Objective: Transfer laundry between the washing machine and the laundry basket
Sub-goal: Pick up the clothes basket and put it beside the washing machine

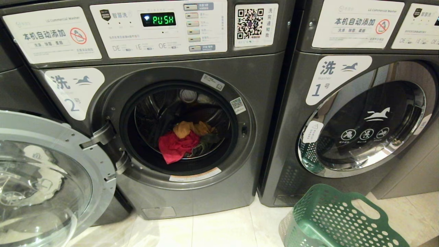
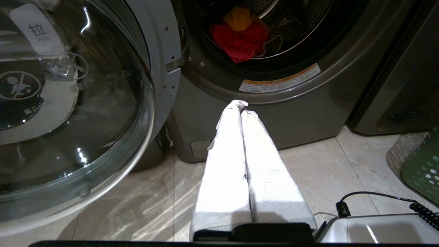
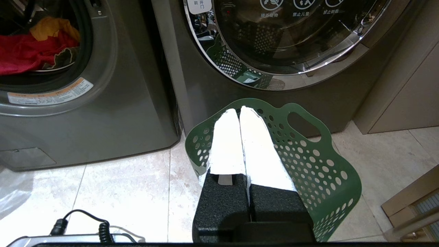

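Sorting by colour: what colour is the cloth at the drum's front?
Bright red-pink cloth; head view shows it best.

Pale glossy floor tiles [image 1: 223, 230] run under a closed second washer [image 1: 343, 113]; a beige cabinet [image 3: 404, 89] stands beside it.

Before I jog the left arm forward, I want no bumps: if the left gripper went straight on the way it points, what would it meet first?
Probably the washing machine: the shut left gripper points at its front panel, below the open drum's rim. Depth is unclear.
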Robot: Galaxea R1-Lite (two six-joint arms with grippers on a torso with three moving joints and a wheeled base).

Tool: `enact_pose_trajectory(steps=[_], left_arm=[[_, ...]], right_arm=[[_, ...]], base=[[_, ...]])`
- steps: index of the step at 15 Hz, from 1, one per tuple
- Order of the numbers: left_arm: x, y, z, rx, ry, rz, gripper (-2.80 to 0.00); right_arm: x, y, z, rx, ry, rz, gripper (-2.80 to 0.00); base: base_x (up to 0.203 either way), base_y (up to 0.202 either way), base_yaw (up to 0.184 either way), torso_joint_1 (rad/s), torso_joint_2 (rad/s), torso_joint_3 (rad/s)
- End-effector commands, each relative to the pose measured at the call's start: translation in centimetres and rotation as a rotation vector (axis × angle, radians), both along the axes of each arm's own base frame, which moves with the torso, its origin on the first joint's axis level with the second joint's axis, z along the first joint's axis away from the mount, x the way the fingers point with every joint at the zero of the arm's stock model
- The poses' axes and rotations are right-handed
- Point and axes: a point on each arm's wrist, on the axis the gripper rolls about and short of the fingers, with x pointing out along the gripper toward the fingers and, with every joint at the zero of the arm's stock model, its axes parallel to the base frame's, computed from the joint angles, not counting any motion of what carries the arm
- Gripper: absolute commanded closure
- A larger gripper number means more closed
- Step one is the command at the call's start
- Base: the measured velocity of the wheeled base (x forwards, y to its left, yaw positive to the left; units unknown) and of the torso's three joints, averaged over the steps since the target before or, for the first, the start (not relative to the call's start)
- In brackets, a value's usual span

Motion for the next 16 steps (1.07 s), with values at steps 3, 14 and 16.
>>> enact_pose_trajectory(steps=[3,14,16], left_arm=[[0.01,0.00,0.00,0.002,0.002,0.000,0.00],[0.01,0.00,0.00,-0.003,0.002,0.000,0.00],[0.01,0.00,0.00,-0.003,0.002,0.000,0.00]], right_arm=[[0.01,0.00,0.01,0.000,0.001,0.000,0.00],[0.01,0.00,0.01,0.006,0.001,0.000,0.00],[0.01,0.00,0.01,0.006,0.001,0.000,0.00]], base=[[0.000,0.000,0.000,0.000,0.00,0.000],[0.001,-0.002,0.059,0.002,0.00,0.001],[0.000,0.000,0.000,0.000,0.00,0.000]])
